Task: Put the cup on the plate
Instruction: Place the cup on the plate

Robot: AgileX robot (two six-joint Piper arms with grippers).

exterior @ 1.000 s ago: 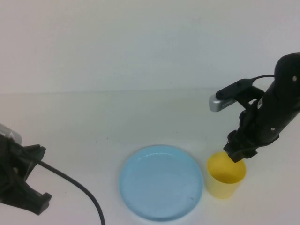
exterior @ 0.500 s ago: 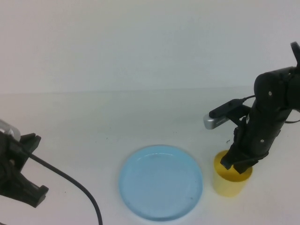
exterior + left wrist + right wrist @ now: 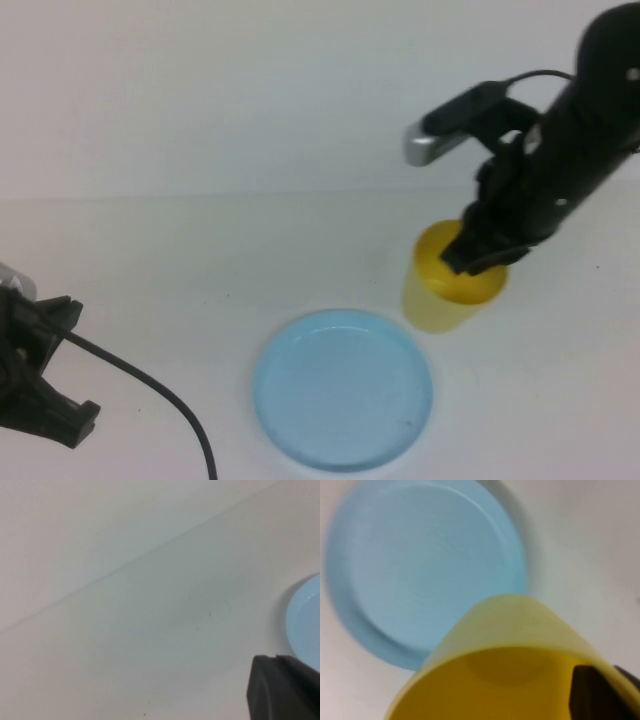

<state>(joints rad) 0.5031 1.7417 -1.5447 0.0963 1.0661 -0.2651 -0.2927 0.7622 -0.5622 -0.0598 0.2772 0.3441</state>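
R tool (image 3: pixel 478 250) gripping cup (image 3: pixel 445 285) rim, aloft

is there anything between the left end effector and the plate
Only bare table and the left arm's black cable, seen in the high view. The left end effector sits far left; the right end effector holds the cup beyond the plate.

Bright, even light; soft shadows; the cup (image 3: pixel 445 285) looks motion-blurred, perhaps; wrist views soft.
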